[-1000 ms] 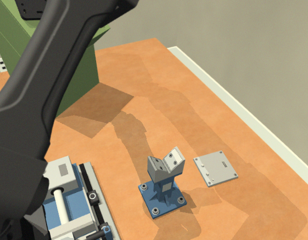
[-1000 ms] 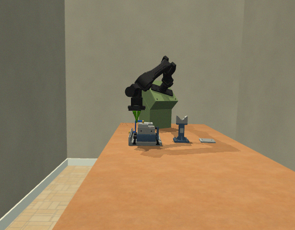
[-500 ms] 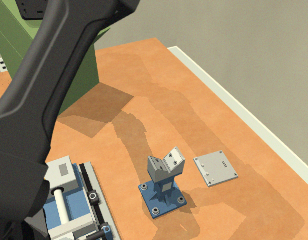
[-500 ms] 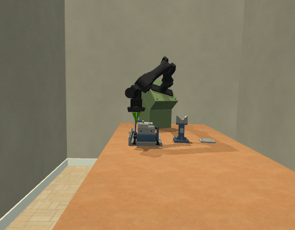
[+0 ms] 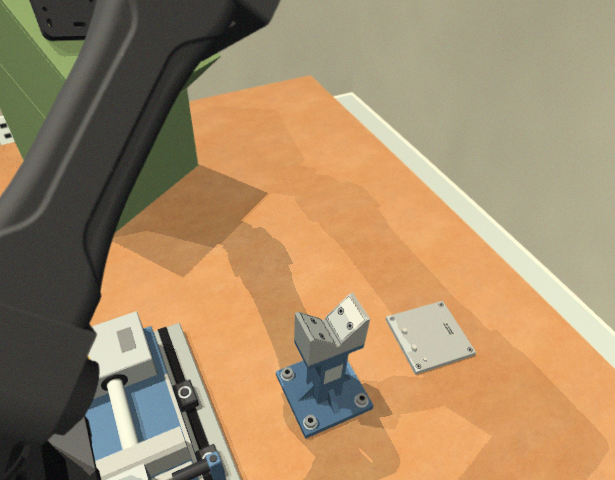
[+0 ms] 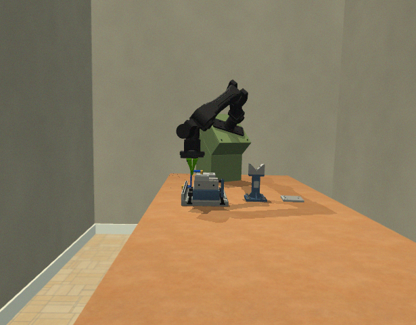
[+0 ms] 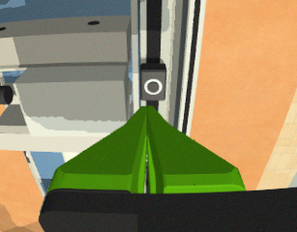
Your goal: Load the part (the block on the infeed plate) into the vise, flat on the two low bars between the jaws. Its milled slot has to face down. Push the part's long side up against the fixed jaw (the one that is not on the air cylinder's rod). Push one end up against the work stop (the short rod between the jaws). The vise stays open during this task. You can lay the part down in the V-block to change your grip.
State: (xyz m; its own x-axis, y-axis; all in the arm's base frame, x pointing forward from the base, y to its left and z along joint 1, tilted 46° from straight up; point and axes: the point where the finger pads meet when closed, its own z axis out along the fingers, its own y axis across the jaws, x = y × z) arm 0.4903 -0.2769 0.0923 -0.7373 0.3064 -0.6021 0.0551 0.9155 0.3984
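My gripper (image 7: pixel 146 116) has green fingers pressed together, with nothing between them. It points down over the vise (image 6: pixel 204 192), at the vise's left side in the exterior view (image 6: pixel 191 172). In the wrist view the fingertips hang above a black clamp (image 7: pixel 154 87) on the vise's side rail, just right of a light grey block (image 7: pixel 74 100). I cannot tell whether that block is the part or a jaw. A dark rod end (image 7: pixel 1 95) shows at its left. The infeed plate (image 5: pixel 430 335) is bare. The arm hides much of the vise (image 5: pixel 142 408) in the top view.
The V-block (image 5: pixel 330 325) stands empty on its blue base between the vise and the infeed plate. A green machine housing (image 6: pixel 226 152) stands behind the vise. The table edge runs close beyond the vise rail in the wrist view (image 7: pixel 286 149).
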